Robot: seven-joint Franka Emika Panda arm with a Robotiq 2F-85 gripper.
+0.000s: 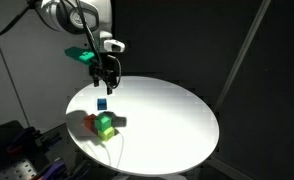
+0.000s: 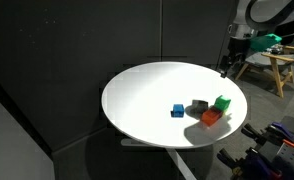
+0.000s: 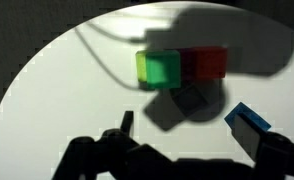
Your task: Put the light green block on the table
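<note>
The bright green block [image 3: 159, 69] sits in a tight cluster on the round white table [image 3: 47, 100], touching a red cube [image 3: 205, 63]. It also shows in both exterior views [image 1: 107, 125] [image 2: 222, 102]. It rests on a yellow-green cube. My gripper [image 3: 192, 135] is open and empty. It hangs in the air above the table's far edge, well apart from the cluster, as both exterior views show [image 1: 106, 78] [image 2: 227, 64].
A dark grey cube [image 3: 192, 98] lies just beside the green and red cubes. A blue cube [image 3: 249, 122] lies apart, nearer the gripper. Dark curtains surround the table. A wooden armchair [image 2: 277, 68] stands beyond it.
</note>
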